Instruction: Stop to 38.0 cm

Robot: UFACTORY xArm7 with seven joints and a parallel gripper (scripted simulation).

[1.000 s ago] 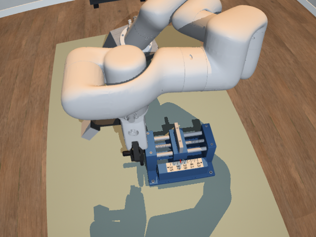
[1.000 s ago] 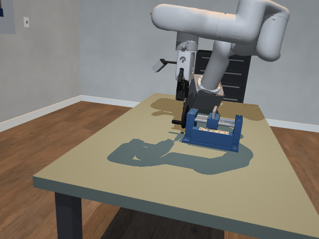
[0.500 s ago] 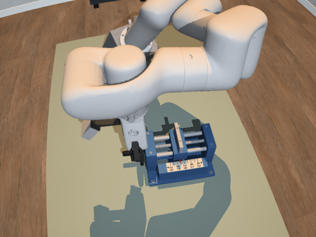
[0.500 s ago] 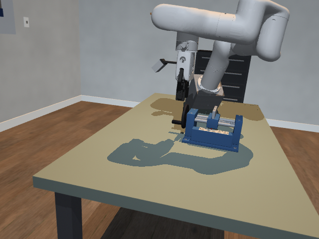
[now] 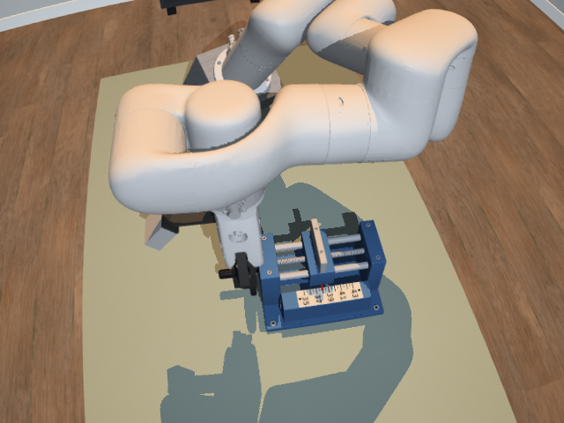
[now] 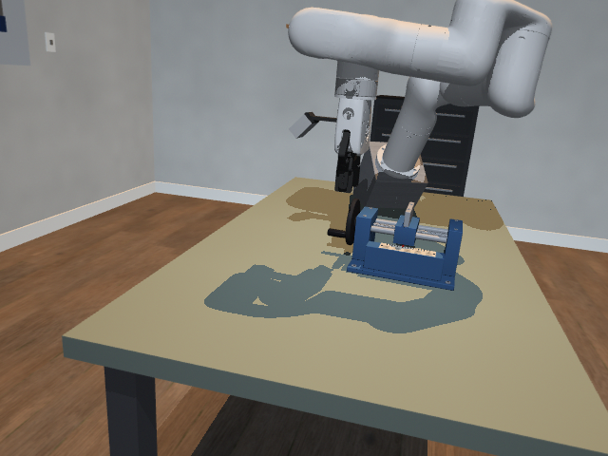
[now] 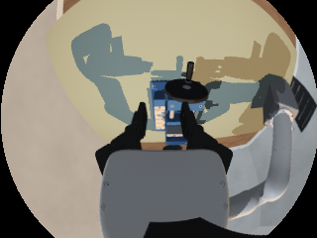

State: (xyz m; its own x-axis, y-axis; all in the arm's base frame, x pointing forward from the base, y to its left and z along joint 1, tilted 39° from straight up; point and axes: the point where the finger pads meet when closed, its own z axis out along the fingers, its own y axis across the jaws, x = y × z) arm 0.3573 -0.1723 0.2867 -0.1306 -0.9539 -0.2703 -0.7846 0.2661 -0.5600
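- The claw (image 5: pixel 244 281) (image 6: pixel 344 188) (image 7: pixel 163 109) points down and stands partway open, its two black fingers well apart, with nothing between them.
- Below the claw is the black handwheel (image 5: pixel 253 287) (image 6: pixel 351 223) (image 7: pixel 186 90) — the exterior view shows a gap between the fingertips and its rim, so it is free of them.
- The wheel stands upright, and its crank handle (image 5: pixel 225 273) (image 6: pixel 336 232) (image 7: pixel 190 70) sticks out on the side away from the blue frame (image 5: pixel 375 268) (image 6: pixel 402 262) (image 7: pixel 158 86).
- Lower than the claw and off to one side, the frame sits on the table (image 5: pixel 137 318) (image 6: pixel 294 353) (image 7: pixel 149 20), next to the wheel.
- The stop (image 5: pixel 318 246) (image 6: pixel 408 216), a pale upright bar on a blue carriage (image 5: pixel 321 277) (image 6: pixel 406 231), is also lower than the claw, partway along the rods between the end blocks.
- Its red pointer (image 5: pixel 322 287) reads between 37 and 39 on the scale (image 5: pixel 330 294) (image 6: pixel 408 249) (image 7: pixel 158 118) — about 38, though the marks are too small to read exactly.
- Above the claw, the pale arm (image 5: pixel 318 122) (image 6: pixel 372 44) reaches across.
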